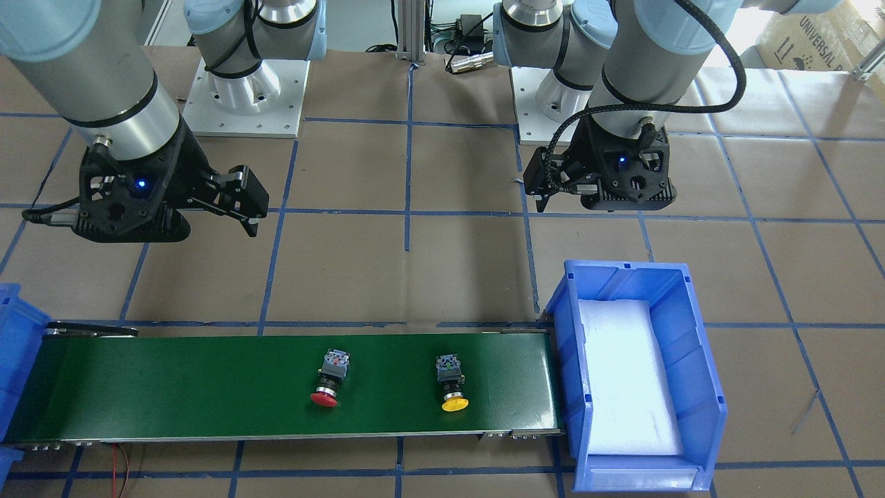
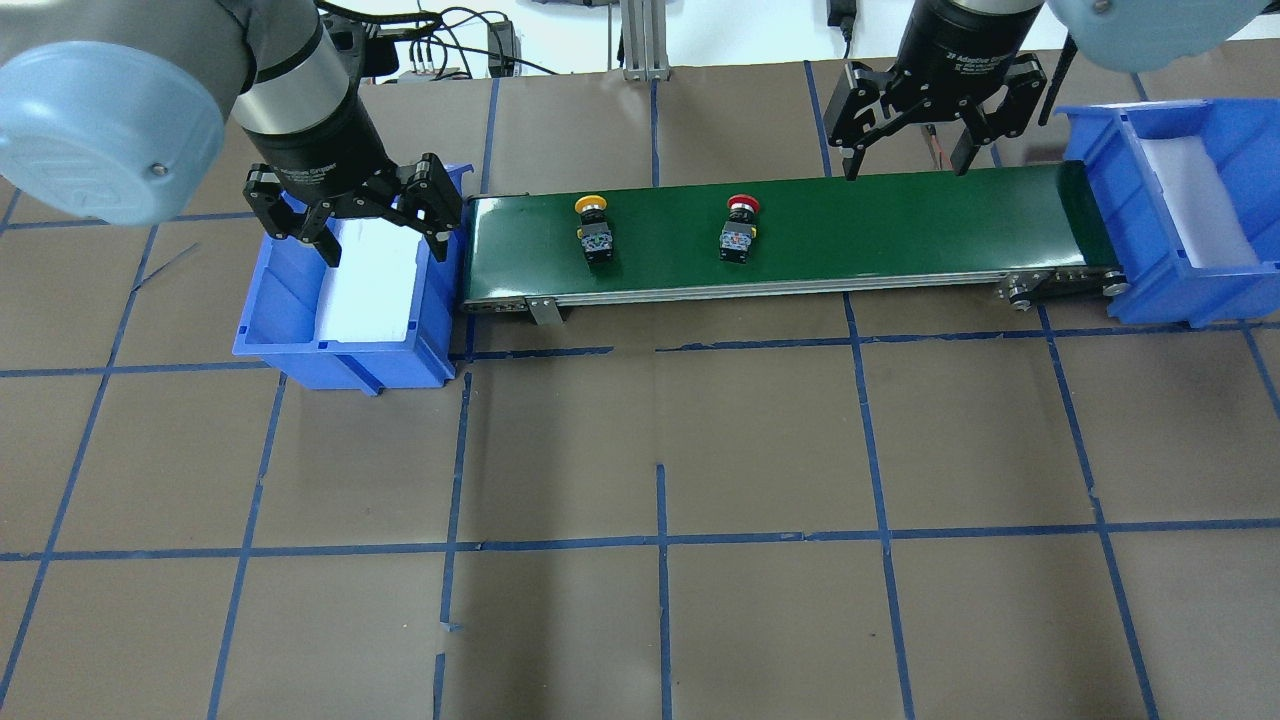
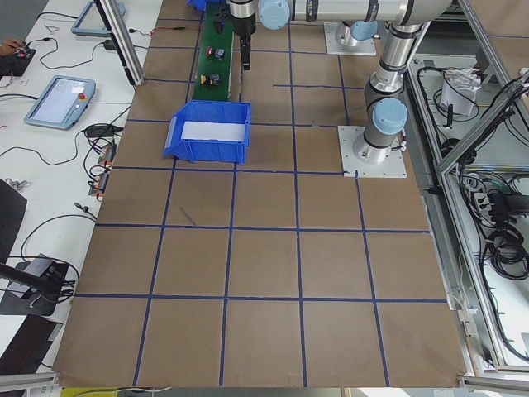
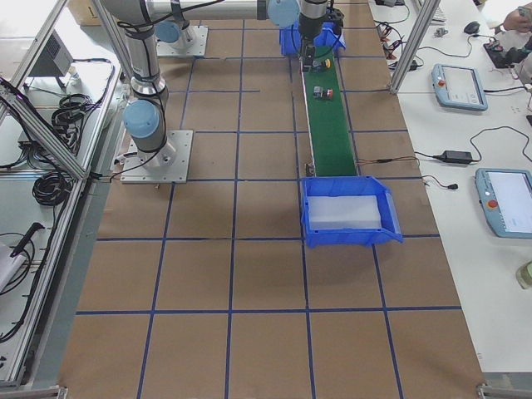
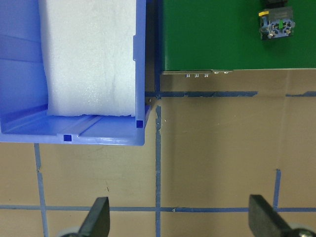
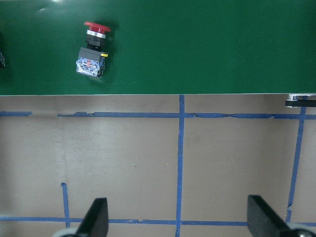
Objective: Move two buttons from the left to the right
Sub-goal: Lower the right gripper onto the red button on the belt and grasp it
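Two buttons lie on the green belt (image 2: pixel 900 225), neither in a bin: the yellow button (image 2: pixel 593 230) toward its left end and the red button (image 2: pixel 740 230) near its middle, well apart. Both rest on their sides with the long axis across the belt, caps toward 12 o'clock in the overhead view and black blocks toward 6.

My right claw (image 2: pixel 908 168) hangs spread wide and empty over the table just short of the belt's near edge. From above, the red button lies between 8 and 9 o'clock from it; in my right wrist view it sits at about 11. My left claw (image 2: pixel 386 255) is just as wide and empty, over the table beside the left bin's near corner, with the yellow button at 3 o'clock.

Red is nearer my right claw, so I judge that the pick to make, closing across its narrow width, then carrying it to the right bin (image 2: pixel 1190 290) at 3 o'clock.

My right wrist reads "2F Adaptive". A carton (image 1: pixel 805 34) beyond the table (image 2: pixel 640 450) reads "UNIVERSAL".
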You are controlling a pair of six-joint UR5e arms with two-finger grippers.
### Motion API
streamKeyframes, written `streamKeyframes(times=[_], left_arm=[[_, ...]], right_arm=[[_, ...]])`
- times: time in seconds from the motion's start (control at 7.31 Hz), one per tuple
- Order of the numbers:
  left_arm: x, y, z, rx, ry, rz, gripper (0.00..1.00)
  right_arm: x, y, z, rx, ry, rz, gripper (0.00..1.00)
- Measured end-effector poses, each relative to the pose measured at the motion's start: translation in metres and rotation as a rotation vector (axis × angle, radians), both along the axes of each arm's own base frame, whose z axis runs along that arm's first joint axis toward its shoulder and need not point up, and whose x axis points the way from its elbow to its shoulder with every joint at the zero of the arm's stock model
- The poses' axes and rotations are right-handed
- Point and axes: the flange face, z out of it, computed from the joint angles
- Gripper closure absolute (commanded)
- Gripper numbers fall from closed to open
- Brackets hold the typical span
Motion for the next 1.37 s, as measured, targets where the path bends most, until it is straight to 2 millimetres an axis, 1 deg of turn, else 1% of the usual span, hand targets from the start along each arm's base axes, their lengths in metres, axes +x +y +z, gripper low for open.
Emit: streamKeyframes(times=[0.27, 0.82, 1.09, 1.23, 1.37], left_arm=[[0.0, 0.0, 0.0, 0.0, -0.001, 0.0, 0.0], [0.0, 0.0, 0.0, 0.0, -0.001, 0.0, 0.0], [0.0, 0.0, 0.0, 0.0, -0.001, -0.001, 0.0], [0.0, 0.0, 0.0, 0.0, -0.001, -0.001, 0.0], [0.0, 0.0, 0.0, 0.0, -0.001, -0.001, 0.0]], right_arm=[[-0.003, -0.025, -0.036, 0.001, -0.002, -0.007, 0.0], [0.005, -0.065, -0.102, 0.012, -0.007, -0.014, 0.0], [0.006, -0.078, -0.126, 0.002, -0.007, -0.05, 0.0], [0.009, -0.081, -0.133, 0.004, -0.007, -0.066, 0.0], [0.013, -0.081, -0.134, 0.003, -0.007, -0.075, 0.0]])
